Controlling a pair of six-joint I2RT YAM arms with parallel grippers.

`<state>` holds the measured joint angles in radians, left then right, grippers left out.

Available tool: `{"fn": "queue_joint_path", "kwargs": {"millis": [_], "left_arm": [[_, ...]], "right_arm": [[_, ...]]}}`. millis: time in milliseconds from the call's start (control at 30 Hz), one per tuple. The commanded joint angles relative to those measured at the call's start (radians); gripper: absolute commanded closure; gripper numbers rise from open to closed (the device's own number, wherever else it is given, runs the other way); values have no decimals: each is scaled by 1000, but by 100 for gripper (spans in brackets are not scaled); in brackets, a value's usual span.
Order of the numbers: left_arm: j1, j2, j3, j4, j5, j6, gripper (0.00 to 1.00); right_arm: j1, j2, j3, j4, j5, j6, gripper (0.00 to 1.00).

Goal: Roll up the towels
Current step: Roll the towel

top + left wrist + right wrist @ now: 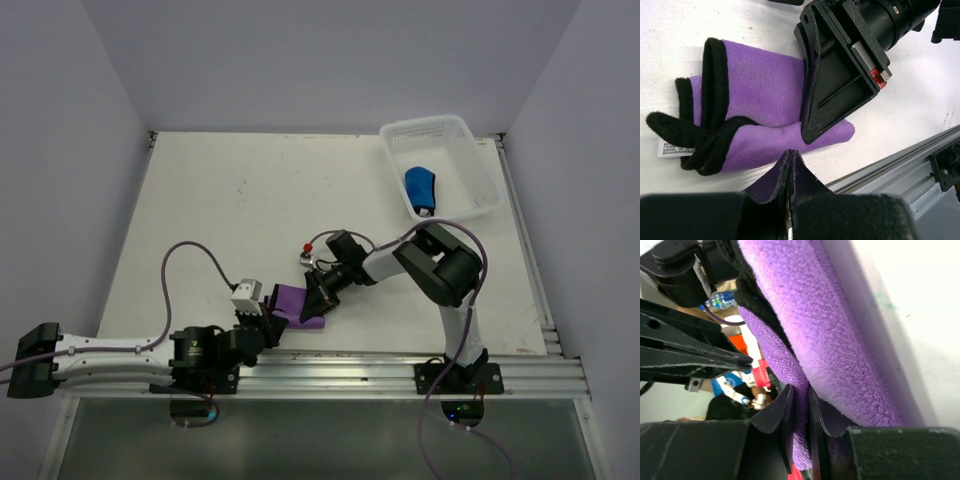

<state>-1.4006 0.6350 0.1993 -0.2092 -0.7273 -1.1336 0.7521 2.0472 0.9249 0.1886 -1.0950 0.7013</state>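
Lower centre, the left gripper (264, 326) is shut and empty just above the small purple cloth towel (292, 299); just beyond, the right gripper (318, 298) clamps its fold, covering part. Upper right, a bright blue towel (421, 187) lies in a white perforated basket (428, 126).

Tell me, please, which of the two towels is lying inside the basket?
The blue towel, sitting in the white basket; the purple towel is on the table.
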Motion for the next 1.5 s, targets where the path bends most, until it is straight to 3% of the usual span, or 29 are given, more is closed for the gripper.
{"fn": "queue_joint_path", "kwargs": {"millis": [0,300,433,867,1267,1467], "left_arm": [[-18,9,-27,59,-18,-23,100],[-32,94,-41,134,-66,-11,100],[-32,143,-29,93,-104,-63,100],[-31,75,-86,264,-146,61,100],[-31,285,-90,277,-142,-52,100],[-31,327,-83,272,-147,-72,99]], "right_arm": [[-11,42,-24,104,-28,92,100],[-25,62,-18,111,-22,106,100],[-34,74,-24,124,-37,112,100],[-37,82,-11,45,-42,40,100],[-36,70,-11,29,-46,21,100],[-36,47,5,-60,-26,-52,100]]}}
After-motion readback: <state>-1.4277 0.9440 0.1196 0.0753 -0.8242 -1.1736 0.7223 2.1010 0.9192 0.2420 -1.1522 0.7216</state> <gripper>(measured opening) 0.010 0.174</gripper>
